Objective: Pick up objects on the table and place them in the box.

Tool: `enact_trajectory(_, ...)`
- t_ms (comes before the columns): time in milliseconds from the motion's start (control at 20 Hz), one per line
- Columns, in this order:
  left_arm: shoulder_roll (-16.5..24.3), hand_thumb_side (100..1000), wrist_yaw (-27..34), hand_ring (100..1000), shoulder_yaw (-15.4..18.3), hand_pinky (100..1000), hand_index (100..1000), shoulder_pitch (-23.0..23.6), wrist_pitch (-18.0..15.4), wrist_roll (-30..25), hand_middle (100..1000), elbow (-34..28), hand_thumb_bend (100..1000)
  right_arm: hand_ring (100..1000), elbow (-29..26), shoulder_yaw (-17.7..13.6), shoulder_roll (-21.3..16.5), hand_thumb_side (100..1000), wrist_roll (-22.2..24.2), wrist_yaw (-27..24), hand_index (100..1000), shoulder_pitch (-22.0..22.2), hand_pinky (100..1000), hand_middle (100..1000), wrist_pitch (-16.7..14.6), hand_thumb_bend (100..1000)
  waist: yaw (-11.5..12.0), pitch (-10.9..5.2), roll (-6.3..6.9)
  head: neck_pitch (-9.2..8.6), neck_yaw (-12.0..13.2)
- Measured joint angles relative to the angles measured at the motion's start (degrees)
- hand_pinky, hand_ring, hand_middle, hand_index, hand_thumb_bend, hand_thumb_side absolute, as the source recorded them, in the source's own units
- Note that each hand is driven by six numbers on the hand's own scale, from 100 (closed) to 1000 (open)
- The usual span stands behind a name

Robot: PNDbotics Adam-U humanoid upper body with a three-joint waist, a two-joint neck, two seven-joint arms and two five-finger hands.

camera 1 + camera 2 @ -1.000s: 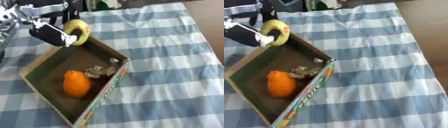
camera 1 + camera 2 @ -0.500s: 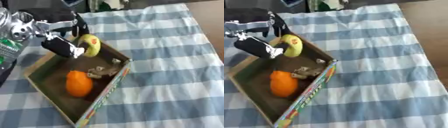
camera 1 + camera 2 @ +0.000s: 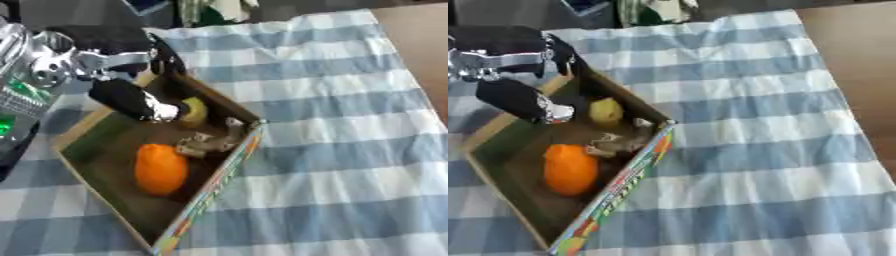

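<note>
1. Cardboard box lies askew on the blue-and-white checked tablecloth, its printed side wall facing the lower right.
2. Inside it, an orange rests near the middle, with a crumpled grey-brown thing just beyond it by the right wall.
3. A small yellow fruit sits in the box's far corner.
4. The left hand reaches in from the upper left, its black-and-silver arm crossing above the box's far rim, one thick dark finger pointing down into the box.
5. That fingertip ends just beside the yellow fruit; whether they touch, and whether the other fingers curl round it, I cannot tell.
</note>
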Motion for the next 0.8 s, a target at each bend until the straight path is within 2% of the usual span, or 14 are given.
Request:
enact_trajectory(150, -0.66, 695, -0.68, 671, 1.89, 514, 801, 0.81, 1.76, 4.03, 629, -0.97, 100, 782, 0.00, 0.00, 0.03, 677, -0.01, -0.02, 774, 0.00, 702, 691, 0.00, 100, 0.19, -0.11, -0.16, 0.00, -0.02)
enact_trajectory(350, -2.13, 693, -1.10, 626, 5.63, 491, 780, 2.95, 5.89, 14.00, 594, -4.92, 100, 782, 0.00, -0.02, 0.06, 676, -0.04, -0.04, 774, 0.00, 702, 691, -0.04, 100, 0.43, -0.32, -0.26, 0.00, -0.17)
enact_trajectory(550, -3.64, 683, -0.81, 614, 9.68, 494, 781, 6.12, 10.11, 26.94, 590, -10.18, 100, 782, 0.00, -0.03, 0.16, 676, -0.17, -0.04, 773, 0.00, 701, 691, -0.16, 100, 0.78, -0.40, -0.64, -0.01, -0.44)
enact_trajectory(800, -8.07, 696, 4.14, 611, 14.96, 494, 779, 11.08, 11.38, 47.45, 590, -11.96, 100, 781, 0.00, -0.05, 0.64, 678, -0.26, -0.04, 773, 0.00, 699, 691, -0.27, 100, 1.29, -0.55, -0.86, 0.10, -0.28)
